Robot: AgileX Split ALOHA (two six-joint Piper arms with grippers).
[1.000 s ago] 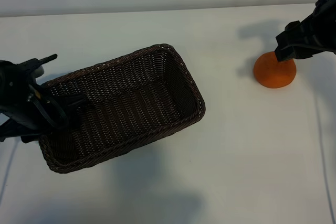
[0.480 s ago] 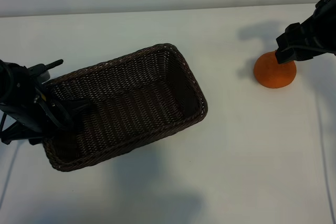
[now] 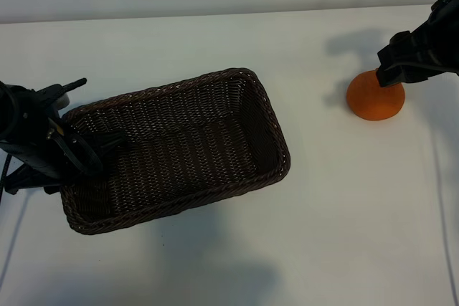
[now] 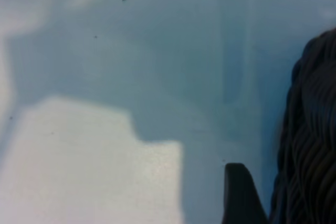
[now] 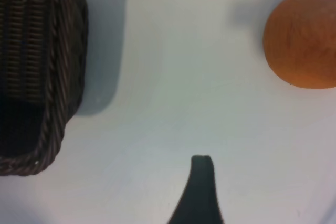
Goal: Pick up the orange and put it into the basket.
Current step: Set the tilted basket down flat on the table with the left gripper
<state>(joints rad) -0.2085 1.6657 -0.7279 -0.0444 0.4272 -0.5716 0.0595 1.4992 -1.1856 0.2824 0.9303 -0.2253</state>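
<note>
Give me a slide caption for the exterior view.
Left gripper at basket rim; right gripper above orange.

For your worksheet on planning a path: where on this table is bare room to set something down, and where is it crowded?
Free: the table between basket and orange, and the strips in front of and behind the basket. Crowded: the basket's left end, where the left gripper straddles its rim, and the orange, with the right gripper over it.
</note>
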